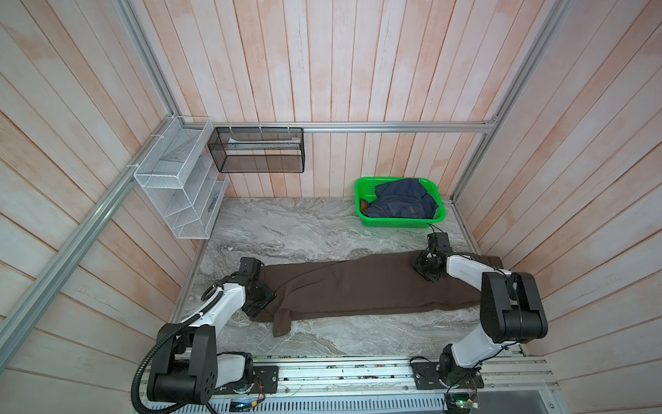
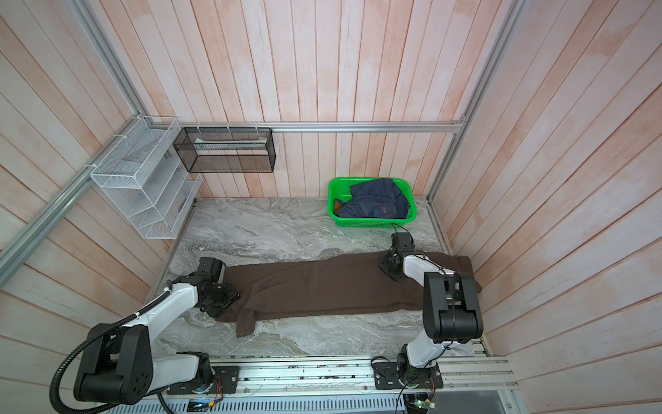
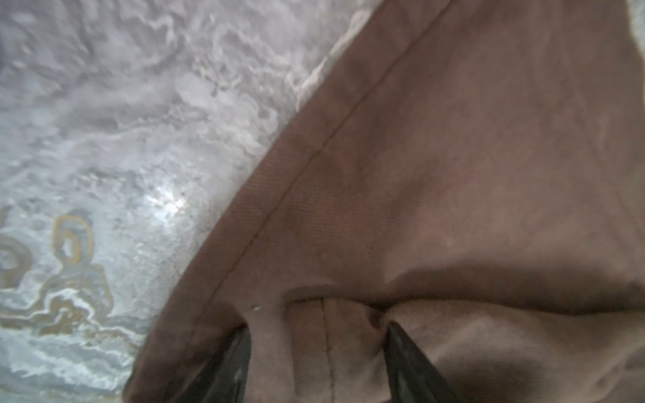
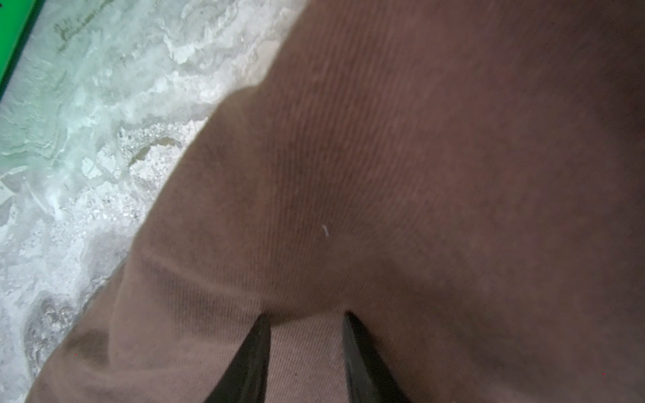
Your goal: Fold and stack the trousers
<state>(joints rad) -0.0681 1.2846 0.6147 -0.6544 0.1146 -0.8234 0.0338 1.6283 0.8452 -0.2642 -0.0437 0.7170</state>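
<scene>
The trousers (image 1: 358,286) lie stretched across the middle of the bench (image 1: 286,229), one leg on top of the other. The hems are over by your left arm and the other end is under your right, with one hem corner flopping toward the near edge.

Handling-wise, expect soft, limp, finely ribbed cloth. It's grippy rather than slippery and nothing in it can break, but it's a big piece, so it'll sag in the middle and drag on the bench if you lift just one end. Grab both ends at the edge, through every layer, or the bottom leg gets left behind.

In the left wrist view, the left end effector (image 3: 319,331) is about half spread, with the stitched hem bunched up between the fingers (image 3: 237,356). There are creases at one tip, but honestly I can't tell from this close whether it's really clamping.

The right end effector (image 4: 307,317) is set narrower and is resting its parted fingers on the cloth near the far edge of the trousers.
</scene>
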